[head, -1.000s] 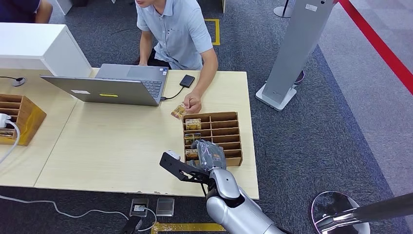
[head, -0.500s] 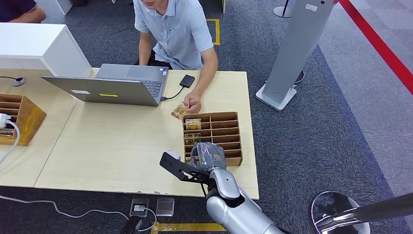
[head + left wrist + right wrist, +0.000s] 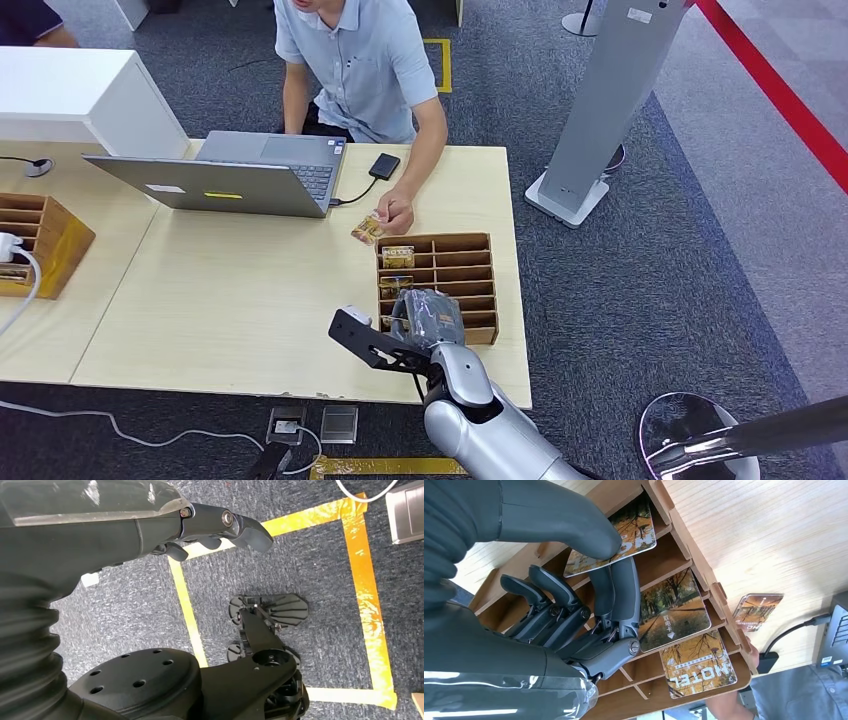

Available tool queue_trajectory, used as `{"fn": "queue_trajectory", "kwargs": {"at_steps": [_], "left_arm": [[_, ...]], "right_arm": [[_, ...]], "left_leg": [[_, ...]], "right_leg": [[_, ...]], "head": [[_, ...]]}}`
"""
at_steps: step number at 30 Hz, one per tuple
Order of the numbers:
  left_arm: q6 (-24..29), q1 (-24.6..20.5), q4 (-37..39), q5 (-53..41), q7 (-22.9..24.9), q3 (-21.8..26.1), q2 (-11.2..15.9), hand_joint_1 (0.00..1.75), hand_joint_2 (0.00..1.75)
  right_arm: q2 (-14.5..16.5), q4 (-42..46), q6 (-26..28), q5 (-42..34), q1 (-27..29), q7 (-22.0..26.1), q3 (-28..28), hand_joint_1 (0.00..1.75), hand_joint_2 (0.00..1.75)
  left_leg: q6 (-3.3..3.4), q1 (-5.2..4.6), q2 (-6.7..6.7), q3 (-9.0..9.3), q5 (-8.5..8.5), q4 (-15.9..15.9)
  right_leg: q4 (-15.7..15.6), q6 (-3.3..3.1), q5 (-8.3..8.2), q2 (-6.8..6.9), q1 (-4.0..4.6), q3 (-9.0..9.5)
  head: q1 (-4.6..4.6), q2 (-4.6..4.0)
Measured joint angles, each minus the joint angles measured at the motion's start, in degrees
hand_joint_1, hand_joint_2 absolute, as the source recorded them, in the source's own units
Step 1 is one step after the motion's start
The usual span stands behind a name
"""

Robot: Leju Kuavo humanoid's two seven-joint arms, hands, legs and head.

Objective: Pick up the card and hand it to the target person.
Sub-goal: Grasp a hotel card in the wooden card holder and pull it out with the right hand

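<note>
**Card pinch in progress at the wooden organizer**

The right hand (image 3: 589,605) was seen down in the wooden organizer (image 3: 470,245) at the table's (image 3: 230,300) near-right corner. In the right wrist view the thumb (image 3: 574,527) was pressed on top of the nearest card (image 3: 624,540), with dark fingers (image 3: 619,595) reaching underneath its edge. It was judged a pinch on that card, not yet lifted clear of its slot. Two more cards were lying in the slots beyond it, a middle card (image 3: 671,610) and a far card (image 3: 699,665).

The left hand (image 3: 215,522) was hanging over the carpet, fingers loosely curled, nothing held.

A person (image 3: 360,60) was seated across the table, one hand (image 3: 397,214) resting by a loose card (image 3: 366,228) just beyond the organizer.

Suggested for the step:
- Pinch to be confirmed firm before any lift; thin glossy card, likely to slip.
- Card to be drawn out along the slot, not straight up, so the divider is not caught.
- Neighbouring cards not to be dragged along.
- After clearing, the card to be carried forward toward the person's hand, kept flat.
</note>
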State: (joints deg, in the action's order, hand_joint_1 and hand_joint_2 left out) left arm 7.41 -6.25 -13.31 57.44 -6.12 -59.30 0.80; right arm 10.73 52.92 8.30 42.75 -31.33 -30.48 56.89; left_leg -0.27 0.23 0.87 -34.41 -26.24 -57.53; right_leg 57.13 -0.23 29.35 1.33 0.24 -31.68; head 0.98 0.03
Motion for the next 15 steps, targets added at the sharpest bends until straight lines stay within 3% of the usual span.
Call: {"fn": "queue_trajectory", "kwargs": {"at_steps": [6, 15], "left_arm": [[0.3, 0.0, 0.0, 0.1, -0.1, 0.0, 0.0, 0.0, 1.75], [0.3, 0.1, 0.0, 0.7, -0.1, 0.0, 0.0, 0.0, 1.75]], "right_arm": [[-0.4, 0.7, 0.4, -0.1, 0.3, -0.2, 0.0, 1.75, 1.75], [-3.6, 8.3, 0.5, 0.7, 2.6, -2.4, -1.3, 1.75, 1.75]], "left_leg": [[0.0, 0.0, 0.0, 0.01, 0.0, 0.0], [0.0, 0.0, 0.01, 0.0, 0.0, 0.0]], "right_leg": [[0.0, 0.0, 0.0, 0.0, 0.0, -0.01], [0.0, 0.0, 0.0, -0.01, 0.0, -0.02]], "head": [[0.0, -0.01], [-0.01, -0.01]]}}
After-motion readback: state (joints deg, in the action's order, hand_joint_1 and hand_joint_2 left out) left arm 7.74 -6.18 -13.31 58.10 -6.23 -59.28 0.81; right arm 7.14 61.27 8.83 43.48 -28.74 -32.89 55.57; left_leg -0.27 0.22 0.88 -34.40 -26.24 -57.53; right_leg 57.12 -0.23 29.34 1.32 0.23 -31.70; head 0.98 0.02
